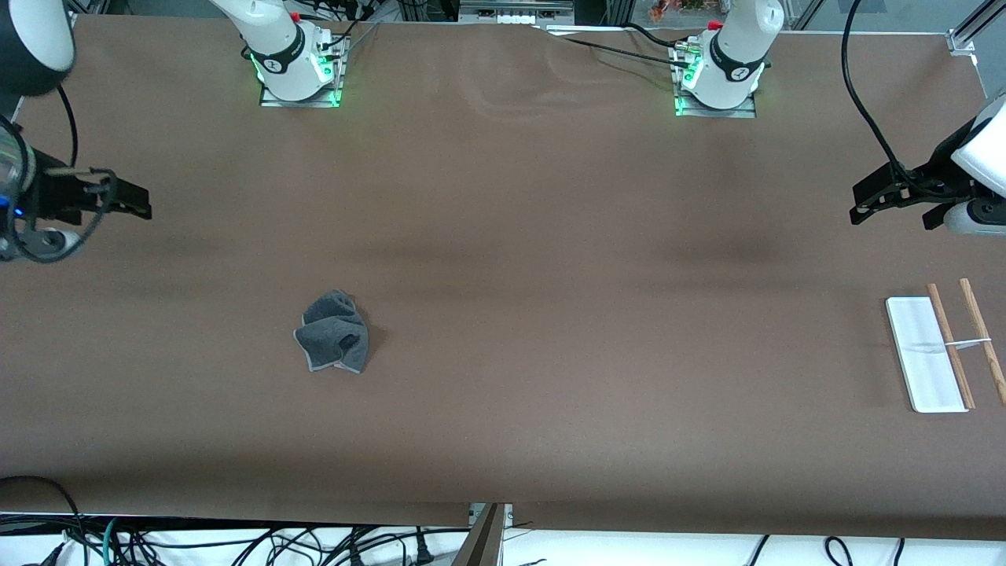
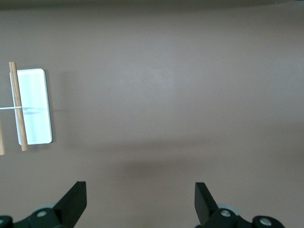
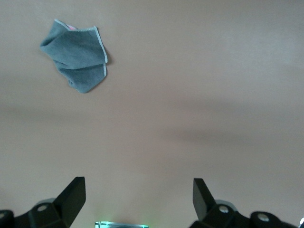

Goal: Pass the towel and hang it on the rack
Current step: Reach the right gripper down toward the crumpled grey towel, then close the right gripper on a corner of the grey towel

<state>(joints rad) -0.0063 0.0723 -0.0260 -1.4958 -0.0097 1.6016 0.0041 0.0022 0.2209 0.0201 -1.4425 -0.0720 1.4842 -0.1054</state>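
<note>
Brown tabletop (image 1: pixel 503 236) fills the front view. Crumpled on it, lower left of centre in the frame, lies the towel (image 1: pixel 335 332). At the frame's right edge stands the rack (image 1: pixel 939 352). The left gripper (image 1: pixel 892 196) hangs at the right edge above the rack, the right gripper (image 1: pixel 126 200) at the left edge; both have jaws spread wide, holding nothing.

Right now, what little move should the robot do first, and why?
Probably the right tool should travel over to the towel and come down on it. The towel lies crumpled on the table toward the right arm's end, untouched; both tools hang open, and the rack is bare.
</note>
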